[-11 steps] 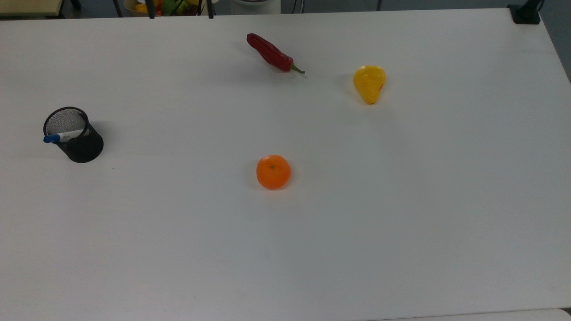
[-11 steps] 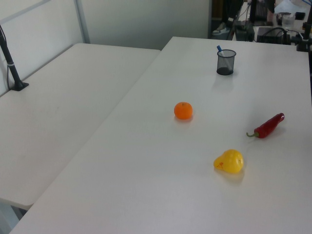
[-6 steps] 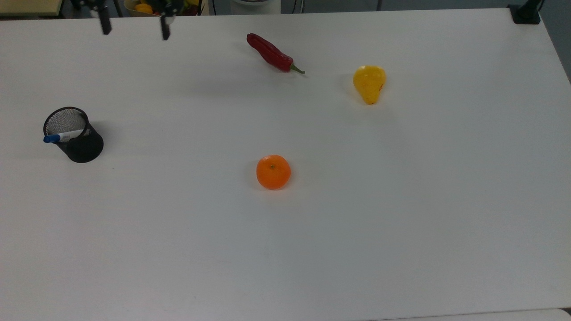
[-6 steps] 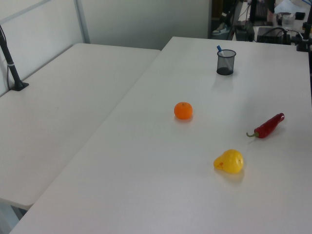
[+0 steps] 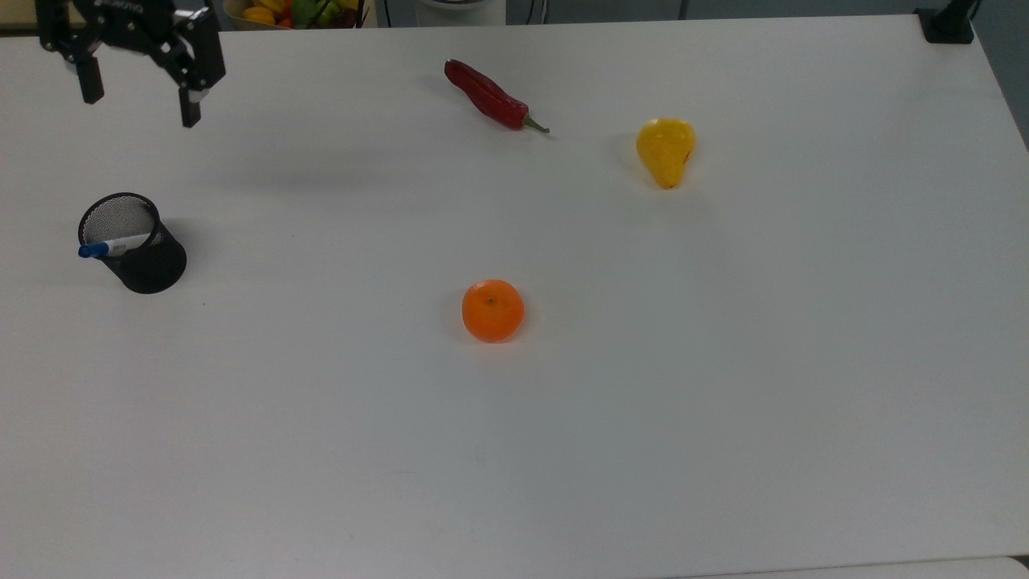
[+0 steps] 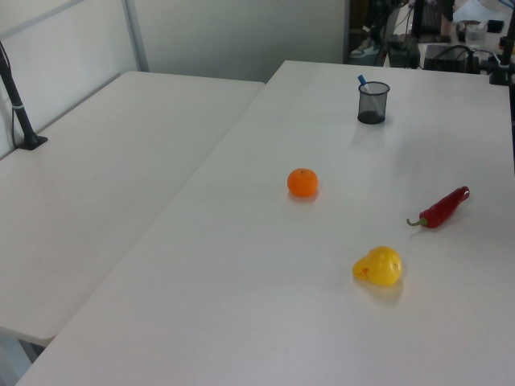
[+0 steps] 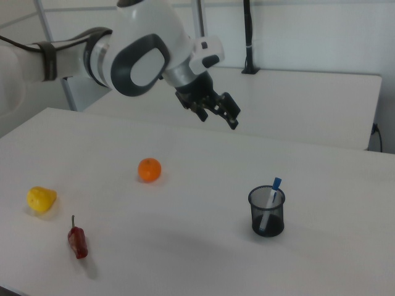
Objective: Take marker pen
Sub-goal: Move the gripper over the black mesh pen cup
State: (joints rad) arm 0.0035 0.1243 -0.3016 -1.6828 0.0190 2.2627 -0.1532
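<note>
The black two-finger gripper [image 5: 138, 100] hangs in the air near the top view's upper left corner, its fingers [image 5: 190, 107] spread wide apart with nothing between them; in the right view the gripper [image 7: 218, 116] sits at the end of the white arm [image 7: 139, 58], above the white table [image 7: 185, 246]. Below it in the top view, well apart, stands a black wire-mesh pen cup [image 5: 135, 244], and the slim white-barrelled marker pen with a blue cap [image 5: 112, 246] leans inside it, cap end poking over the rim toward the top view's left. Farther out lie a round orange mandarin [image 5: 493, 310] near the table's middle, a long red chilli [image 5: 490, 96], and a yellow pear [image 5: 666, 150].
</note>
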